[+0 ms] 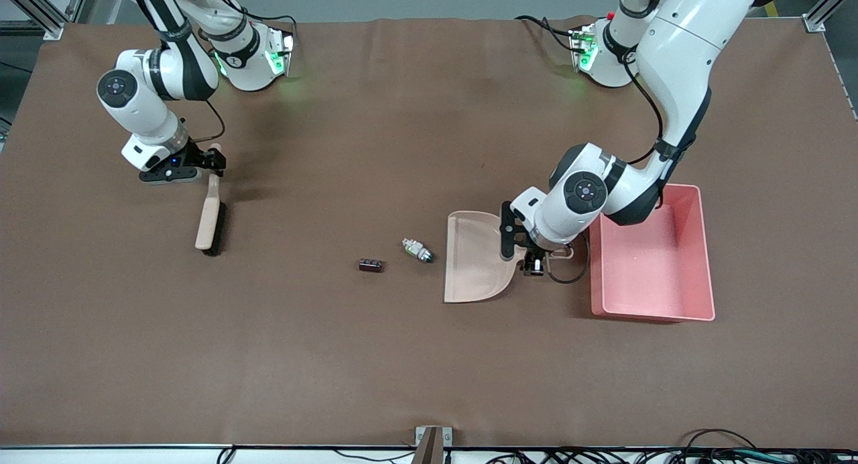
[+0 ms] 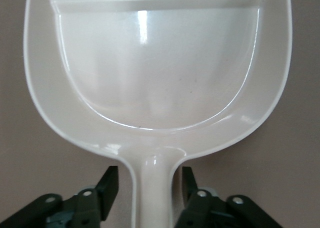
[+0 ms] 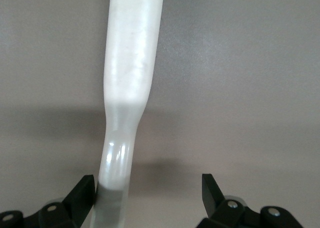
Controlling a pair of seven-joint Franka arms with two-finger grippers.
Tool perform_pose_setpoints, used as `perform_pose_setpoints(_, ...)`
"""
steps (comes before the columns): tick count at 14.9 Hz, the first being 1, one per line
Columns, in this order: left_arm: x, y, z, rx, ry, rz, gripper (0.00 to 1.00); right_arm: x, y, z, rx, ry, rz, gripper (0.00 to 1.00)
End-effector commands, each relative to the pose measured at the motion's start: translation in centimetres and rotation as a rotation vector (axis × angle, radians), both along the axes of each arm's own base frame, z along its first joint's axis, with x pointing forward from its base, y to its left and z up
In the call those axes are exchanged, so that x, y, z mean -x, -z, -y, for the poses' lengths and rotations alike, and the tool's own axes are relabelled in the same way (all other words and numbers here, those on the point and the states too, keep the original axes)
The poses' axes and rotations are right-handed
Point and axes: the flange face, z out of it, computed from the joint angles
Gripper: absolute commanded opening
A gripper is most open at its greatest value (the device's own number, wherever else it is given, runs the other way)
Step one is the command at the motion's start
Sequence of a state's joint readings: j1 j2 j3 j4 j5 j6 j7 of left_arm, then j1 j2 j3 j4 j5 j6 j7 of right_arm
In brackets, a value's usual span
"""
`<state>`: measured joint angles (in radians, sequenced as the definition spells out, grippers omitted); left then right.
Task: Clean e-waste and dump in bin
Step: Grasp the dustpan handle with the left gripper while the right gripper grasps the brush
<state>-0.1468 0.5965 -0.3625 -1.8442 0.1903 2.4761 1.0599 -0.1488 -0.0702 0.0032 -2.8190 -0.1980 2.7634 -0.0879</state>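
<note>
The dark block (image 1: 371,265) and banded cylinder (image 1: 417,250) are lying on the far side of the dustpan (image 1: 474,256) from the pink bin (image 1: 697,249); small, light, likely rolling, better swept than pinched; left gripper (image 2: 145,188) is straddling the dustpan handle narrowly, not yet clamping; right gripper (image 3: 147,193) is gaping wide around the brush (image 1: 210,220) handle.

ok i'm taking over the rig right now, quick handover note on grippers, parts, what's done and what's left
Left gripper: open, fingers either side of the dustpan handle, no grip yet.
Right gripper: open around the brush handle; one finger touches it, the other stands clear.
Dark block and silver-white cylinder lie on the table between brush and dustpan, the cylinder closer to the dustpan.
Pink bin sits beside the dustpan, toward the left arm's end; nothing visible in it.
Done: both grippers lined up on their tools.
Left: grip both tools, sweep both parts into the dustpan, tip it into the bin.
</note>
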Motion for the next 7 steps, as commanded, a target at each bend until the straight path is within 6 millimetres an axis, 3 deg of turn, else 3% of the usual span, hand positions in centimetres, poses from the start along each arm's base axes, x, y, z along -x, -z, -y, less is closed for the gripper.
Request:
perform_pose_setpoints(1,0.19,0.14,0.07,0.003,0.015,0.009,0.51,1.76,0.28,-0.29,0.000,0.000,0.013,0.94)
perform_pose_setpoints(7,0.05,0.18,0.40,0.007,0.015,0.010,0.14,1.72,0.58,-0.57,-0.005,0.052,0.008,0.66)
